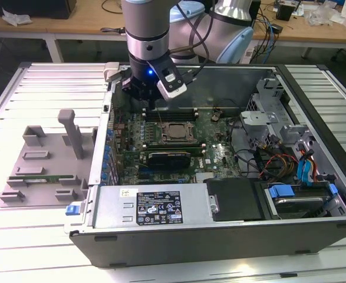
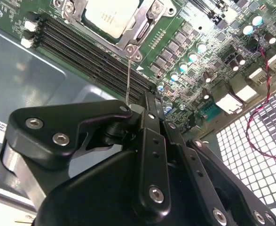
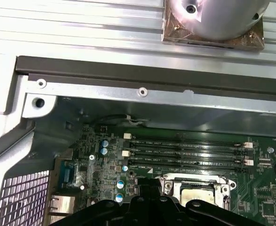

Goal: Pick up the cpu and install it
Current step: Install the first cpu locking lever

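Observation:
The cpu (image 1: 174,132) lies flat in its metal-framed socket on the green motherboard (image 1: 217,150) inside the open computer case; its silver top also shows in both wrist views (image 2: 110,16) (image 3: 197,195). My gripper (image 1: 151,104) hangs just beyond the socket's far left corner in the exterior view, above the black memory slots (image 2: 93,52). Its black fingers (image 2: 149,101) are shut together with nothing seen between them. A thin metal rod (image 2: 128,75) rises from the socket's corner toward the fingertips; I cannot tell whether it touches them.
A grey fixture (image 1: 43,162) with an upright post and a green memory stick (image 1: 40,177) lies at the exterior view's left of the case. The silver power supply (image 1: 158,206), drive cage (image 1: 302,188) and cables (image 1: 267,159) stand along the case's near and right sides.

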`<move>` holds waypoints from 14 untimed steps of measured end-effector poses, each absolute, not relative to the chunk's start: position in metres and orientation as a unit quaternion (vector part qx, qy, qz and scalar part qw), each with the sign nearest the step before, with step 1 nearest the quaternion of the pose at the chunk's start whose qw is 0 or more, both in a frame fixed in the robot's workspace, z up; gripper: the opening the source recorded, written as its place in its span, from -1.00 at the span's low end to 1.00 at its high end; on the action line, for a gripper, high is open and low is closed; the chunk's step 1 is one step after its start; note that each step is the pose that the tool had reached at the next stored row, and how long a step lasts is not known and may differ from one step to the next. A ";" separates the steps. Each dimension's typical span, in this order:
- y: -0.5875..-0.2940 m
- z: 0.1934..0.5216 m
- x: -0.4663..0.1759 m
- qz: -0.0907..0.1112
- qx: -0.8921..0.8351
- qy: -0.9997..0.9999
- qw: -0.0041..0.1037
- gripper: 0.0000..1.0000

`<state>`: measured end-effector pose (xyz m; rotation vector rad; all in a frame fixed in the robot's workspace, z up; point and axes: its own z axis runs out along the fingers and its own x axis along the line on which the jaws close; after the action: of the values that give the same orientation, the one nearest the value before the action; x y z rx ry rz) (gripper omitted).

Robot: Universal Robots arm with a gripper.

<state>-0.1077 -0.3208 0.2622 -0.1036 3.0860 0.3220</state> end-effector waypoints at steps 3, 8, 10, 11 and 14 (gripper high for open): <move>-0.321 0.262 -0.108 0.104 -0.033 0.994 0.019 -0.79; -0.320 0.262 -0.108 0.104 -0.033 0.994 0.019 -0.79; -0.320 0.261 -0.108 0.104 -0.033 0.994 0.019 -0.79; -0.320 0.260 -0.108 0.104 -0.033 0.994 0.019 -0.79; -0.320 0.259 -0.107 0.106 -0.033 0.994 0.019 -0.79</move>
<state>-0.1072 -0.3202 0.2594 -0.1036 3.0852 0.3277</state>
